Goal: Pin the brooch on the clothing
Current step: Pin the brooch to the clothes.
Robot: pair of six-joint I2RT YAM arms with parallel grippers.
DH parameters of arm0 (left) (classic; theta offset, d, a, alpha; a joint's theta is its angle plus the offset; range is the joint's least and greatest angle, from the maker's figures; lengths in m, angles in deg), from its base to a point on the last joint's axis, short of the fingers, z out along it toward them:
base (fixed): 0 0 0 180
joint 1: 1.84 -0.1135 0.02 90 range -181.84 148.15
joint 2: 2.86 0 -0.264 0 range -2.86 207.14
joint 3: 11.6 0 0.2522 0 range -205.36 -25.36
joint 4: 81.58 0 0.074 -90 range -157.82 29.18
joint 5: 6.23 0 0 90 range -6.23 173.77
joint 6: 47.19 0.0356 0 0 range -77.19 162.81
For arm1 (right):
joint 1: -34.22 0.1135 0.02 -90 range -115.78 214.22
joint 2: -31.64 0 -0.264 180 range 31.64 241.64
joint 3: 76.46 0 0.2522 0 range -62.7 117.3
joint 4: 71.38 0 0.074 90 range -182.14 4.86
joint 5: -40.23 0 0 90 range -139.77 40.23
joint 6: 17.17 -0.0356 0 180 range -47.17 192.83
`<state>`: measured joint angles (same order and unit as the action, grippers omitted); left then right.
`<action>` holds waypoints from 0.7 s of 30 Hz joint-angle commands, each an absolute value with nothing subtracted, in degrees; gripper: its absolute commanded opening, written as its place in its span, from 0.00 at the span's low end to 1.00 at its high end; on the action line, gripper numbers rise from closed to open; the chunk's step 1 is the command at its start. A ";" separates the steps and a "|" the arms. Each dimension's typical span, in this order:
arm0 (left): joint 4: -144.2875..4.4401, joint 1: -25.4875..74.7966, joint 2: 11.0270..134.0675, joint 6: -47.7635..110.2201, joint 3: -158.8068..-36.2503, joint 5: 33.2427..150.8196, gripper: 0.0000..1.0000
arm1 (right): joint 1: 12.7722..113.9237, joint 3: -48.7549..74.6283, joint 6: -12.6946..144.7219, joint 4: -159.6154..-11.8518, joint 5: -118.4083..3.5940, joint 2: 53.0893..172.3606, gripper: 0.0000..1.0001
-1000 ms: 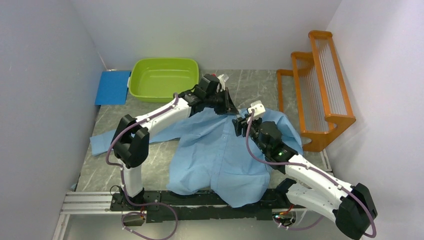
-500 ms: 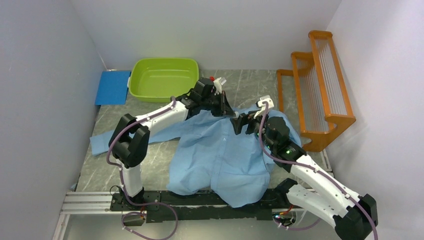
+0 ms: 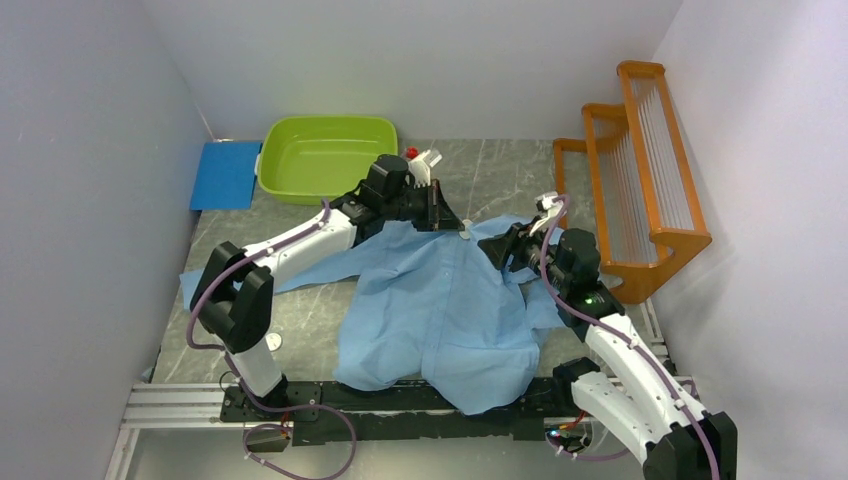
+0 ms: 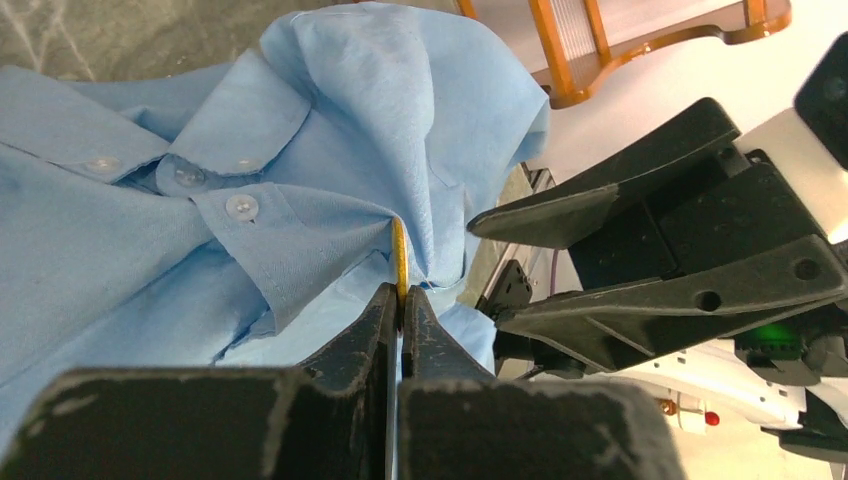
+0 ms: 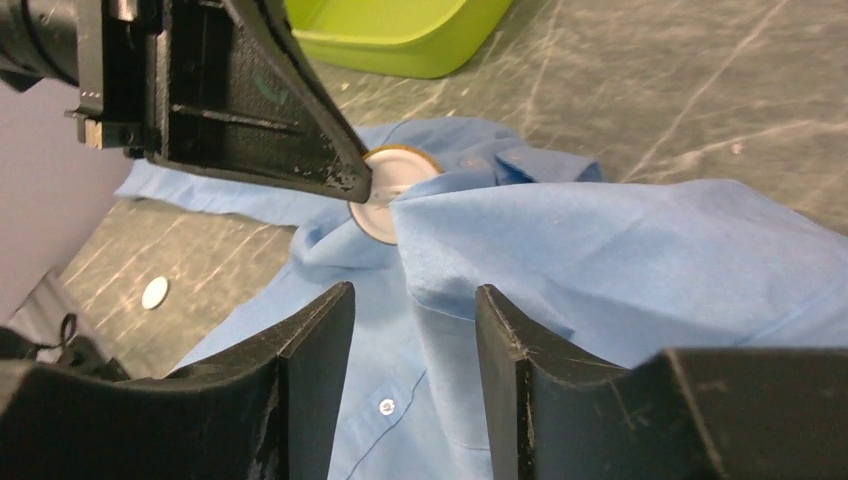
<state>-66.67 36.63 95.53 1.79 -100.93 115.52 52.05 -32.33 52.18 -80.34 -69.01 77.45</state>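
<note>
The clothing is a light blue shirt (image 3: 440,310) spread on the table, its collar end toward the far side. My left gripper (image 3: 455,225) is shut on the brooch (image 5: 385,195), a round white disc with a gold rim. In the left wrist view the brooch (image 4: 399,260) shows edge-on above the closed fingertips (image 4: 385,300). A fold of collar cloth (image 4: 300,235) bunches against the brooch and hides part of it. My right gripper (image 5: 415,295) hovers open just right of the brooch, over the shirt (image 5: 600,250), nothing between its fingers.
A green tub (image 3: 325,155) and a blue pad (image 3: 225,175) sit at the far left. An orange rack (image 3: 640,170) stands along the right wall. A small white disc (image 3: 273,342) lies on the grey table left of the shirt.
My right gripper has shifted only slightly, still near the collar, and its jaws narrowed partway. The left gripper with the brooch shifted slightly left.
</note>
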 commanded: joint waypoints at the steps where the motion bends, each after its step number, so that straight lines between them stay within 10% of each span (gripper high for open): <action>1: -70.78 36.56 91.86 3.11 -100.93 119.37 0.03 | 51.75 -32.44 52.21 -76.86 -75.27 77.48 0.50; 21: -69.59 36.56 90.16 2.54 -101.84 125.04 0.03 | 51.69 -27.09 53.14 -88.43 -59.77 82.74 0.50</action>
<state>-68.90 36.63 94.92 1.25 -100.80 122.56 51.91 -30.84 52.32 -85.80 -63.85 82.91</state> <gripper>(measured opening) 0.046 0.501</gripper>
